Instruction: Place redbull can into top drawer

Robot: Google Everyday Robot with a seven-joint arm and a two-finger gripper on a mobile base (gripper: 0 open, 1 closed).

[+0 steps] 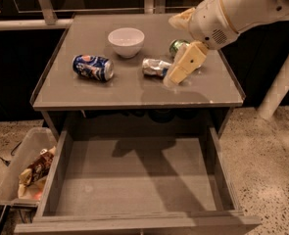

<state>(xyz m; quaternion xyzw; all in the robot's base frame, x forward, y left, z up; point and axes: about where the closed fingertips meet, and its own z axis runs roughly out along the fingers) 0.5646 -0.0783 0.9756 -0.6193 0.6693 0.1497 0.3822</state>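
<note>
The redbull can [155, 67] is slim and silver with blue patches. It lies on its side on the grey cabinet top [134, 89], right of centre. My gripper [170, 50] hangs just right of and above the can, fingers spread, not holding anything. Its lower finger [184, 64] reaches down beside the can's right end. The top drawer [134, 180] is pulled out below the cabinet top, and its flat grey bottom is bare.
A dark blue can [92, 66] lies on its side at the left of the top. A white bowl [126, 41] stands behind the middle. A green can [176, 46] sits partly hidden behind my gripper. A clear plastic bin [17, 168] with snack bags stands left of the drawer.
</note>
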